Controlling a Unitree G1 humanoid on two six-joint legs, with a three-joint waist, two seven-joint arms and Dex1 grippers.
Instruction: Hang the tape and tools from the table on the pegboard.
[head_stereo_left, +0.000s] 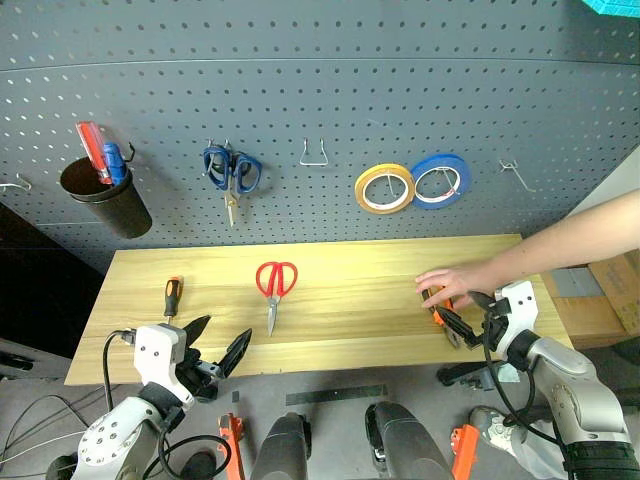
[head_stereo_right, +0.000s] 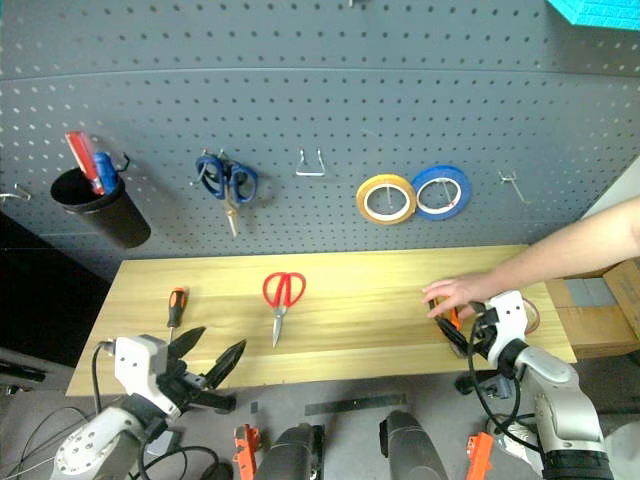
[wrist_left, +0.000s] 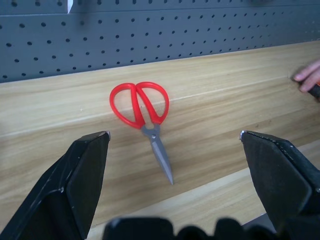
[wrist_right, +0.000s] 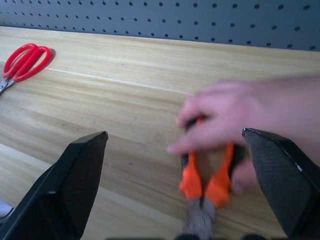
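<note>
Two grippers gape at the bench's (head_stereo_left: 330, 255) near edge.
Left gripper (head_stereo_left: 218, 347) faces the red scissors (head_stereo_left: 275, 287); right gripper (head_stereo_left: 463, 315) spread, empty, beside a person's hand (head_stereo_left: 452, 282) covering the pliers (wrist_right: 205, 182); screwdriver (head_stereo_left: 172, 296) far left.

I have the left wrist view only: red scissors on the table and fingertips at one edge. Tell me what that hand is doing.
Observer: A person's hand rests on the orange-handled pliers, just ahead of the open right gripper.
Operator: List what else lies on the table.
Observer: A screwdriver lies beside the red scissors, nearer the table's left end.
Operator: Report the pegboard.
Observer: The pegboard carries blue scissors, yellow tape, blue tape and a black cup.
</note>
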